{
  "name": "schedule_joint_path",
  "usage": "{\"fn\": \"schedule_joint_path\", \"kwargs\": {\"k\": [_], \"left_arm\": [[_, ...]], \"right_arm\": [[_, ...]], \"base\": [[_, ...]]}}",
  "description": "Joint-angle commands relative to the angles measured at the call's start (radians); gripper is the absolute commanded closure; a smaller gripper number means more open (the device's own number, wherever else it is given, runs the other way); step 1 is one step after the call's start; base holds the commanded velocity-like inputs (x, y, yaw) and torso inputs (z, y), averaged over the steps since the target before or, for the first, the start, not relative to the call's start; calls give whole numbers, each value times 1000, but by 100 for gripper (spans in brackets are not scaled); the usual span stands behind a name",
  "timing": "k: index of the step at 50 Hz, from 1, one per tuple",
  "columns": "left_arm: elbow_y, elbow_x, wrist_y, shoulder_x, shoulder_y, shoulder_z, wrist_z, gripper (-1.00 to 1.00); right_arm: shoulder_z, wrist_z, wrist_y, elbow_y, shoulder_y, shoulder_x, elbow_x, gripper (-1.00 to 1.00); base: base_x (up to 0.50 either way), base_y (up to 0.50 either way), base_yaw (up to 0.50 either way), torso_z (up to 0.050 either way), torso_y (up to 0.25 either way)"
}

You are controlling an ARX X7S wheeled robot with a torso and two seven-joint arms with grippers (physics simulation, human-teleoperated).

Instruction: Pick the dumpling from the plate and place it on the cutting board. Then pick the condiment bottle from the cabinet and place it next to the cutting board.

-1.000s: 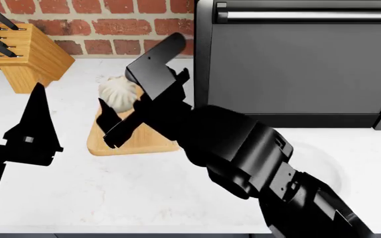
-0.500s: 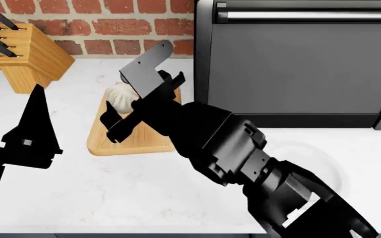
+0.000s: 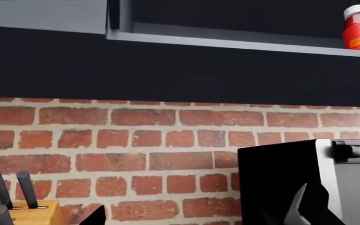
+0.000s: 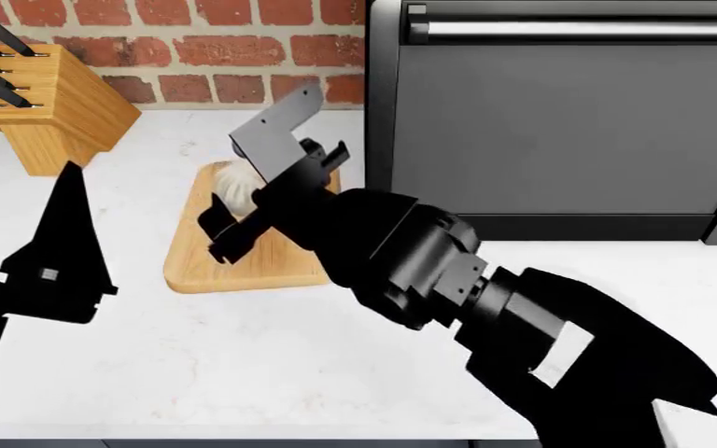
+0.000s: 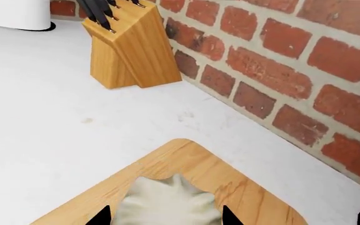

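The right fingers (image 5: 164,219) sat one on each side of the dumpling (image 5: 167,204), close against it. They were holding it. The dumpling was still above the cutting board (image 5: 236,192), near the board's far end.

In the head view, the right fingers (image 4: 249,213) reached down over the cutting board (image 4: 228,266), and only a bit of the white dumpling (image 4: 236,185) showed behind them. The board lay on the white surface (image 4: 209,355), near its back edge and just beside the big black oven (image 4: 558,121).

The left fingers (image 4: 60,243) hung above the left side of the surface, well apart from the board. They held nothing, and I could not tell how far open they were.

A wooden knife block (image 4: 53,107) with black handles stood at the back left of the surface. A red brick wall (image 4: 197,47) ran along the back edge.

Up high, the left wrist view showed a dark cabinet (image 3: 167,65) above the bricks. The red condiment bottle (image 3: 359,29) with its white cap stood upright on the cabinet shelf.
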Motion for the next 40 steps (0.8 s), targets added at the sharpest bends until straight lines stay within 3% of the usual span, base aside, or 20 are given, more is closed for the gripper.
{"fn": "schedule_joint_path", "kwargs": {"k": [1, 19, 20, 33, 40], "left_arm": [[14, 2, 0, -4, 2, 7, -1, -100], [0, 18, 7, -5, 6, 14, 1, -100], [-2, 20, 8, -5, 6, 14, 1, -100], [1, 27, 7, -8, 4, 21, -3, -100], [-1, 29, 13, -9, 4, 23, 2, -100]], "right_arm": [[-246, 16, -158, 119, 87, -2, 216, 100], [-333, 33, -207, 125, 108, -2, 292, 100], [-334, 34, -207, 124, 108, -2, 291, -100], [-329, 30, -213, 105, 112, 1, 301, -100], [-307, 61, -202, -10, 129, 46, 328, -100]], "base": [[0, 0, 0, 0, 0], [0, 0, 0, 0, 0], [0, 0, 0, 0, 0], [0, 0, 0, 0, 0], [0, 0, 0, 0, 0]]}}
